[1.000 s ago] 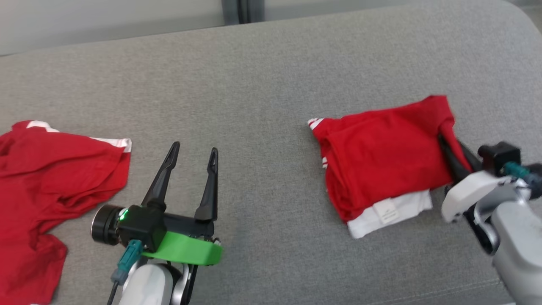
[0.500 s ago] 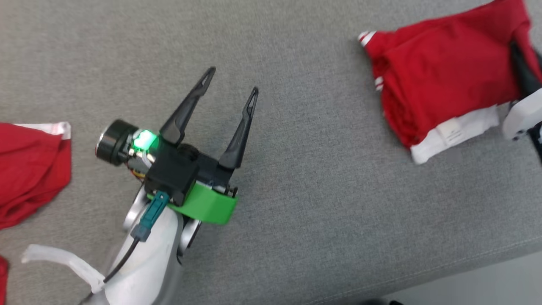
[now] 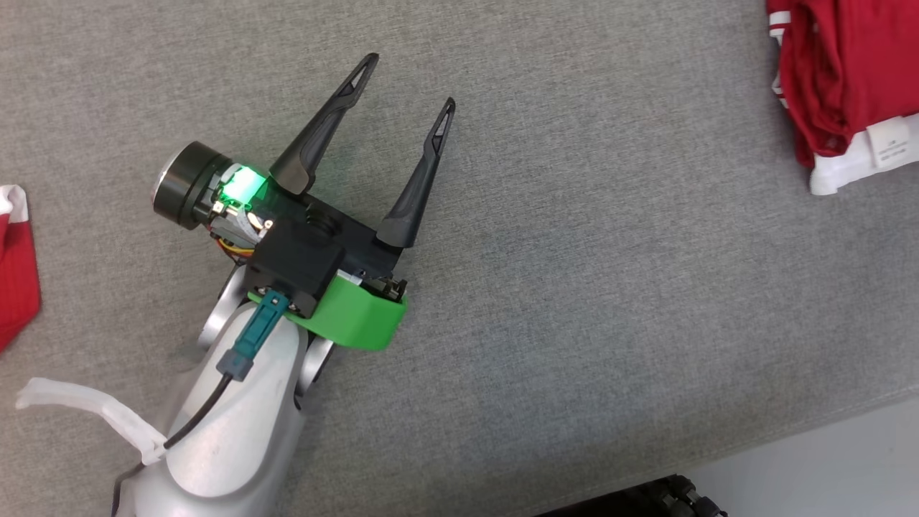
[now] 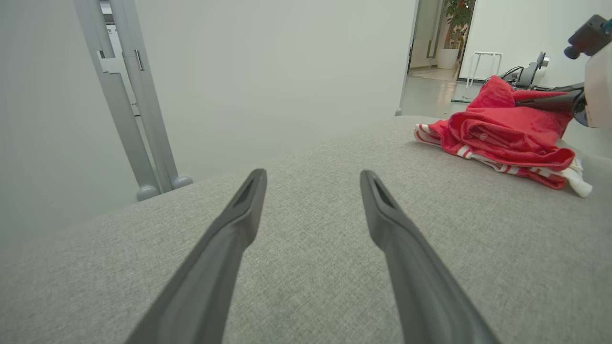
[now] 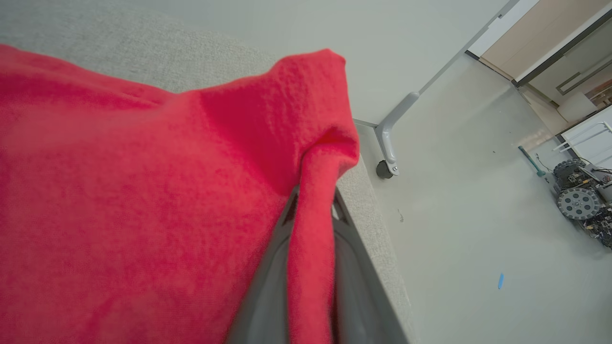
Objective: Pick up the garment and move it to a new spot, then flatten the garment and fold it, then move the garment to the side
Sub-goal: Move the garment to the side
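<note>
Unreadable white label (image 3: 891, 143) on garment (image 3: 840, 72)

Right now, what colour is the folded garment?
The folded garment is red with white stripes; the left wrist view shows it best.

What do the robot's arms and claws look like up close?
The left claw has two long, dark, tapering fingers with slotted tips, on a black block with a green light, a round black cylinder and a bright green bracket. A teal plug with black cable runs down the pale silver forearm. The right claw shows matching dark fingers.
</note>
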You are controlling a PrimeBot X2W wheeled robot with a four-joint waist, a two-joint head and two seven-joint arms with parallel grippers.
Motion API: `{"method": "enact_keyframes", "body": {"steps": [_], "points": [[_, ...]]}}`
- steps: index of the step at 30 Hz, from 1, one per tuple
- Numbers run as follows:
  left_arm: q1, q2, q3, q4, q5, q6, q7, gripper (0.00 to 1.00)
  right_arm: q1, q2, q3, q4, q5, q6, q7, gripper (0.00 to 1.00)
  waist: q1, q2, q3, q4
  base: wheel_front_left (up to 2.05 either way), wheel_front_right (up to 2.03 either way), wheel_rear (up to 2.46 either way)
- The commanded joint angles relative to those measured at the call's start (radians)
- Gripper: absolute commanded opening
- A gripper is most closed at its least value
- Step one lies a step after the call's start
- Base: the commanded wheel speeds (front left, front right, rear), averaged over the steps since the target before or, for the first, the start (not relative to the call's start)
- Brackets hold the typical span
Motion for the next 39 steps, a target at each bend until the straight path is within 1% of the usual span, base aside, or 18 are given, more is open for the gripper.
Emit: {"method": "enact_keyframes", "body": {"steps": [1,4,5,6,8,11,13,19,24,28,33,39], "points": [[-0.012,0.003,0.006,-0.004,-0.003,-0.002,0.0,1.0,-0.019,-0.011,-0.015,0.001,-0.006,-0.002,-0.002,0.0,-0.0002,-0.0001,0.003,0.013,0.0,0.0,0.0],[-0.002,-0.003,0.013,-0.006,-0.011,0.002,0.0,1.0,-0.026,-0.018,-0.037,-0.012,-0.024,-0.002,-0.002,0.01,-0.0002,-0.0001,-0.003,0.025,0.0,0.0,0.0],[0.0,-0.005,0.014,-0.006,-0.012,0.003,0.0,1.0,-0.025,-0.019,-0.046,-0.014,-0.029,-0.002,-0.002,0.76,-0.0002,-0.0001,-0.005,0.027,0.0,0.0,0.0],[0.003,-0.009,0.015,-0.006,-0.012,0.004,0.0,1.0,-0.018,-0.014,-0.056,-0.006,-0.033,-0.002,-0.002,1.0,-0.0002,-0.0001,-0.012,0.031,0.0,0.0,0.0],[0.009,-0.014,0.017,-0.006,-0.017,0.004,0.0,1.0,-0.007,-0.008,-0.057,0.013,-0.041,-0.002,-0.002,1.0,-0.0002,-0.0001,-0.025,0.037,0.0,0.0,0.0],[0.019,-0.021,0.022,-0.004,-0.023,0.005,0.0,1.0,-0.005,-0.015,-0.072,0.016,-0.056,-0.002,-0.003,1.0,-0.0002,-0.0001,-0.052,0.045,0.0,0.0,0.0],[0.028,-0.028,0.029,-0.003,-0.03,0.006,0.0,1.0,0.007,-0.009,-0.084,0.009,-0.064,-0.002,-0.003,1.0,-0.0002,-0.0001,-0.079,0.05,0.0,0.0,0.0],[0.078,-0.047,0.073,-0.008,-0.054,0.018,0.0,1.0,0.053,0.038,-0.105,-0.082,-0.071,-0.002,-0.003,1.0,-0.0002,-0.0001,-0.179,0.064,0.0,0.0,0.0],[0.151,-0.06,0.118,-0.008,-0.065,0.027,0.0,1.0,0.136,0.118,-0.123,-0.231,-0.068,-0.002,-0.003,1.0,-0.0002,-0.0001,-0.28,0.093,0.0,0.0,0.0],[0.215,-0.072,0.164,-0.012,-0.083,0.041,0.0,1.0,0.226,0.208,-0.148,-0.351,-0.047,-0.002,-0.003,1.0,-0.0002,-0.0001,-0.351,0.124,0.0,0.0,0.0],[0.3,-0.082,0.248,-0.025,-0.114,0.059,0.0,1.0,0.36,0.324,-0.154,-0.487,-0.017,-0.002,-0.003,1.0,-0.0002,-0.0001,-0.427,0.158,0.0,0.0,0.0],[0.395,-0.087,0.297,-0.007,-0.123,0.05,0.0,1.0,0.527,0.441,-0.168,-0.614,-0.012,-0.002,-0.003,1.0,-0.0002,-0.0001,-0.499,0.193,0.0,0.0,0.0]]}}
